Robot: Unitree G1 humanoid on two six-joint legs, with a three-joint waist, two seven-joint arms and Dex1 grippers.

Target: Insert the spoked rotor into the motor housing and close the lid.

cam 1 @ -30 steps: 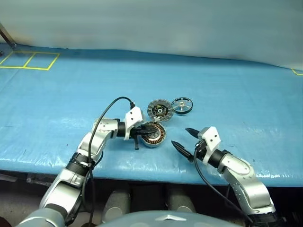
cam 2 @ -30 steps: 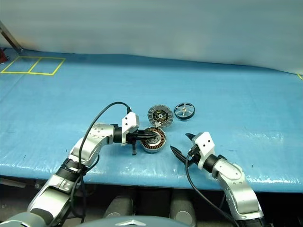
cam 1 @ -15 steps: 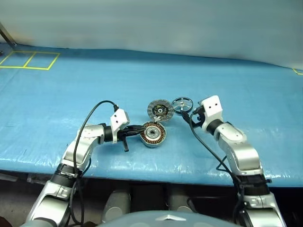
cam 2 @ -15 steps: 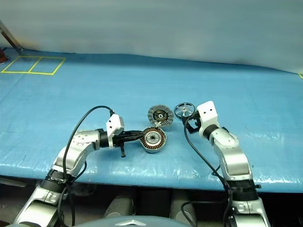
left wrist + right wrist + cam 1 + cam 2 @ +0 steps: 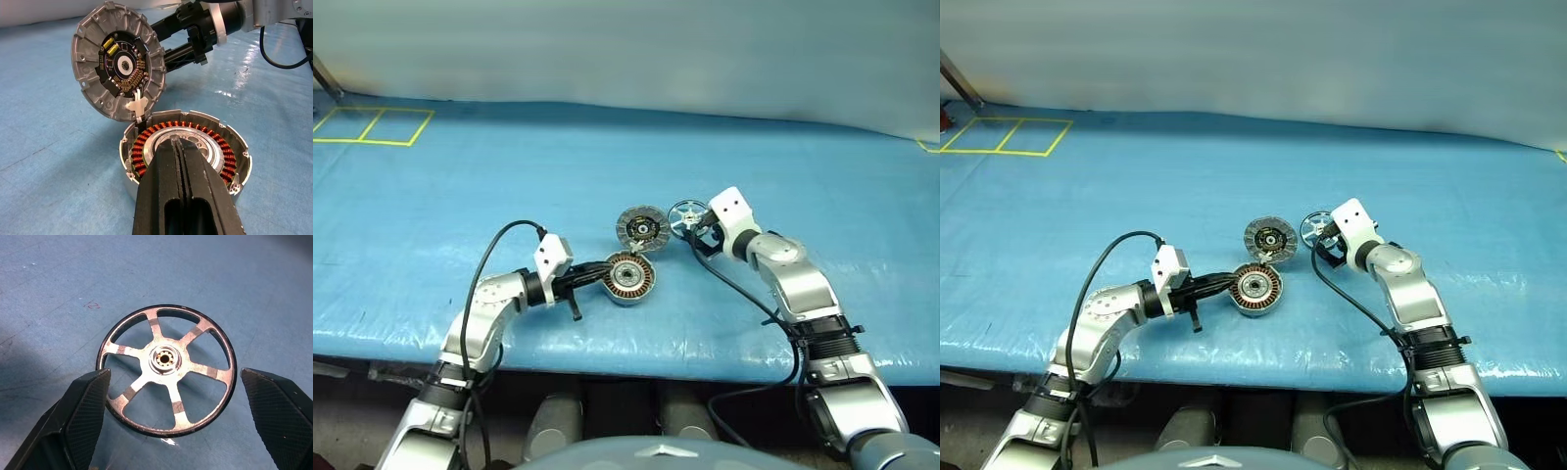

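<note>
Two wide right fingers have reached the spoked rotor; left fingers stay shut over the motor housing.

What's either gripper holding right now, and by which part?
Nothing is held. The right gripper stands open around the flat silver spoked rotor, not touching. The left gripper is shut, empty, over the copper-wound round metal motor housing.

no readable text, label, brand or number on any part or on the blue table cover; its yellow tape lines form plain boxes, not a sign.
</note>
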